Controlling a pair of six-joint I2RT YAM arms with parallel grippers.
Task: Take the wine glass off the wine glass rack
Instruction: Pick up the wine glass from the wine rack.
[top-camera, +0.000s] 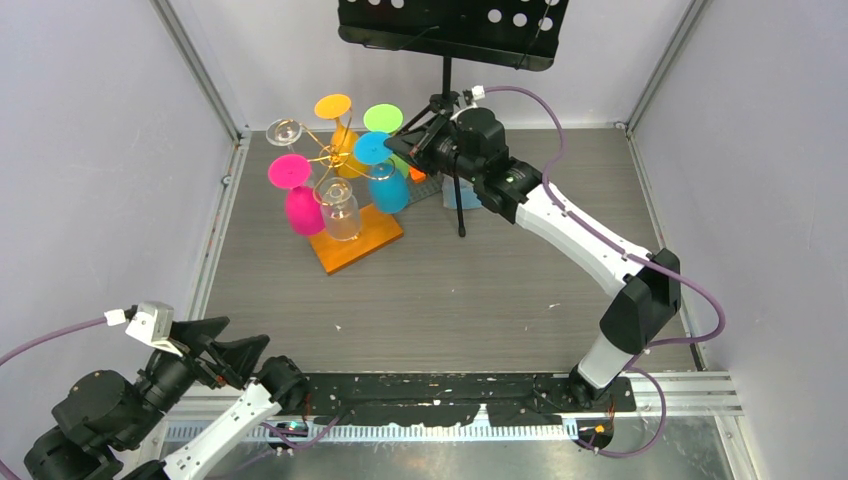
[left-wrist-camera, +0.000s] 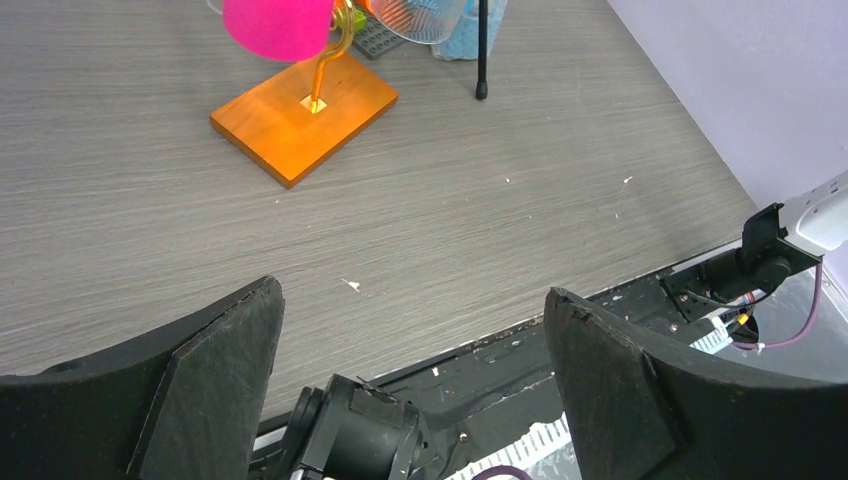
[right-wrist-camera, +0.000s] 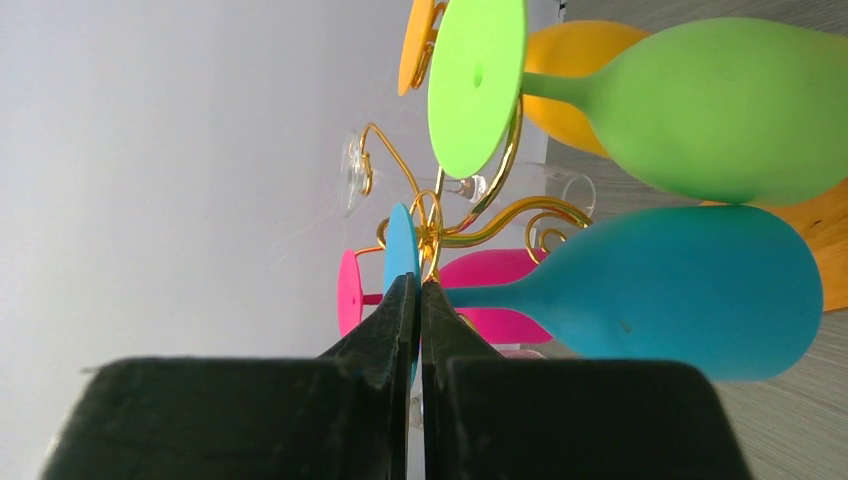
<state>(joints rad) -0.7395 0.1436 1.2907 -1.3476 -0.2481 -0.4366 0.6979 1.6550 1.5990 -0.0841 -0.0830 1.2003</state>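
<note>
Right arm stretches across the table (top-camera: 450, 290) to the wine glass rack (top-camera: 355, 245) at far left, the right gripper (right-wrist-camera: 420, 285) pressed shut beside the foot of the hanging blue wine glass (right-wrist-camera: 660, 295); any hold is unclear. Left arm sits folded at the near corner, left gripper (top-camera: 225, 345) gaping, empty.

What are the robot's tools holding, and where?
Left tool holds nothing. Right tool is shut by the foot of the blue glass; a real pinch cannot be told.
</note>
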